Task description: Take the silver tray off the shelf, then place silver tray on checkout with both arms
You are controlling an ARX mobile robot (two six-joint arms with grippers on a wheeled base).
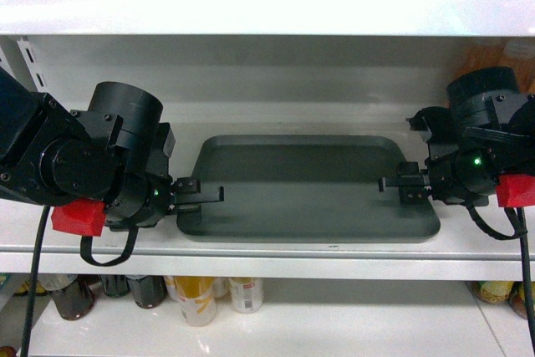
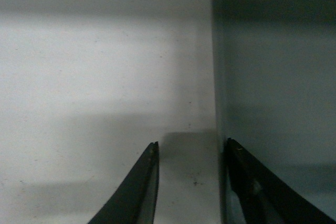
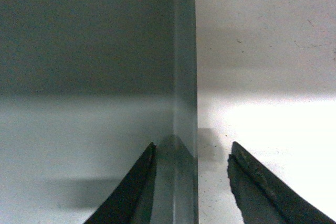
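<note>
The silver tray point(image 1: 305, 186) lies flat on the white shelf point(image 1: 334, 255), between both arms. My left gripper point(image 1: 205, 196) is open at the tray's left edge. In the left wrist view the gripper point(image 2: 192, 145) straddles that edge: one finger over the tray point(image 2: 273, 103), the other over the bare shelf point(image 2: 105, 77). My right gripper point(image 1: 397, 181) is open at the right edge. In the right wrist view the gripper point(image 3: 192, 145) has the tray's raised rim point(image 3: 184, 103) between its fingers, without touching it. The checkout is out of view.
An upper shelf board point(image 1: 267, 10) hangs close above the arms, with jars and containers on it. Bottles and cans point(image 1: 196, 298) stand on the lower shelf. A slotted upright point(image 1: 32, 64) runs down the back panel at the left.
</note>
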